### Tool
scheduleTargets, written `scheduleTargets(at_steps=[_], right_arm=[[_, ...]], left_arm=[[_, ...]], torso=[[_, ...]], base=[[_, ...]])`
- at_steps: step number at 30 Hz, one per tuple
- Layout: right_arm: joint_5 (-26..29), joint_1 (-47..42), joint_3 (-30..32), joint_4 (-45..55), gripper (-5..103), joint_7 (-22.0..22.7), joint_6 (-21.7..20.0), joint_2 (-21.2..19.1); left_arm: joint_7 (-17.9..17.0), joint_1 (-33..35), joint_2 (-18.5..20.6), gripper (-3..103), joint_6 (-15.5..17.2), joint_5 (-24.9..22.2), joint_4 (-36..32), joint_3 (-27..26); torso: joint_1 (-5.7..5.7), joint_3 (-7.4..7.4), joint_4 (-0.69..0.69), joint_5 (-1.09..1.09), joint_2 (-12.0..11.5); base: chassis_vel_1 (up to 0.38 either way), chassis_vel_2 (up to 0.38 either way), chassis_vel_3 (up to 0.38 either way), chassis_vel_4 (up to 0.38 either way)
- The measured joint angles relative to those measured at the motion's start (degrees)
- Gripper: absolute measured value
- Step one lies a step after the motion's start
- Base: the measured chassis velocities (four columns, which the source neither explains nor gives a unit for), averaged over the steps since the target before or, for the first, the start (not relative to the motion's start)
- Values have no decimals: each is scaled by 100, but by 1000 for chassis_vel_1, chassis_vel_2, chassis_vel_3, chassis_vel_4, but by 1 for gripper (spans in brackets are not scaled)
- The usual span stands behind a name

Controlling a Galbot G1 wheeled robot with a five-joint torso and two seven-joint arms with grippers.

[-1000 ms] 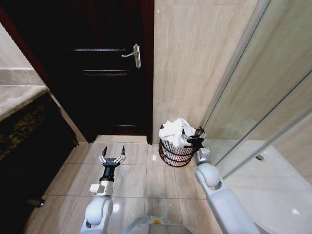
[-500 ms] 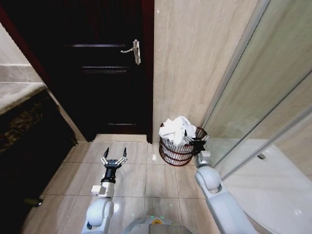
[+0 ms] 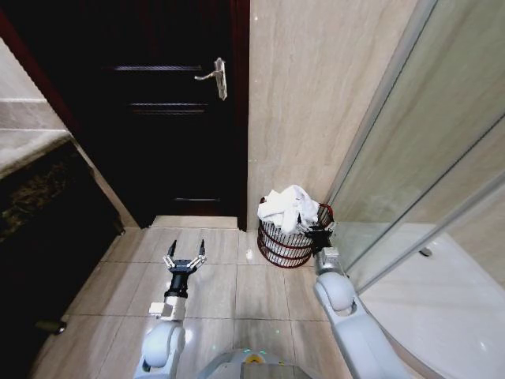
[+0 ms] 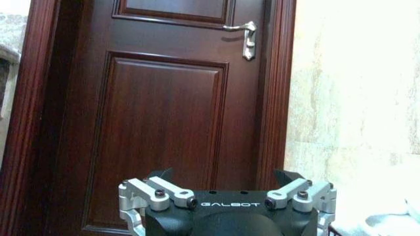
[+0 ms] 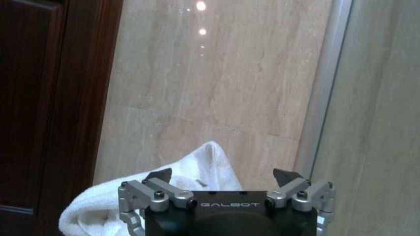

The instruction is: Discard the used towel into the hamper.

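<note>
The hamper (image 3: 282, 249), a small round dark wire basket, stands on the floor against the beige wall. The white towel (image 3: 284, 208) lies heaped in it, bulging over the rim. My right gripper (image 3: 319, 232) is open at the hamper's right rim, just clear of the towel. In the right wrist view the towel (image 5: 98, 206) sits beyond the spread fingers of the right gripper (image 5: 222, 175), with nothing between them. My left gripper (image 3: 184, 256) hangs open over the floor tiles left of the hamper. In the left wrist view the left gripper (image 4: 225, 174) faces the door.
A dark wooden door (image 3: 170, 142) with a metal handle (image 3: 215, 76) is shut behind the left arm. A glass shower screen (image 3: 418, 158) runs along the right. A dark counter (image 3: 39, 213) lines the left side. Open tiled floor (image 3: 237, 288) lies between the arms.
My right gripper has barely moved at the hamper's right rim, with the towel heaped inside. The head view has shifted slightly. The left arm has hardly moved.
</note>
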Motion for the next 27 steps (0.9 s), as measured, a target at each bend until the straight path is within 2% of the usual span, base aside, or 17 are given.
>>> scheduleTargets(at_steps=[9, 22, 27], right_arm=[[-79, -48, -8, -35, 100, 2, 36, 19], [-152, -94, -98, -27, 100, -126, 162, 111], [-158, -155, -105, -12, 100, -83, 255, 153]], left_arm=[[10, -37, -40, 100, 0, 23, 5, 47], [-29, -13, -56, 100, 60, 119, -37, 45], [-53, -24, -76, 100, 70, 139, -42, 53]], torso=[[10, 12, 0, 1, 22], [18, 26, 1, -3, 44], [19, 30, 1, 1, 50]], base=[[39, 36, -38, -51], [173, 202, -175, -174], [30, 37, -42, -48]])
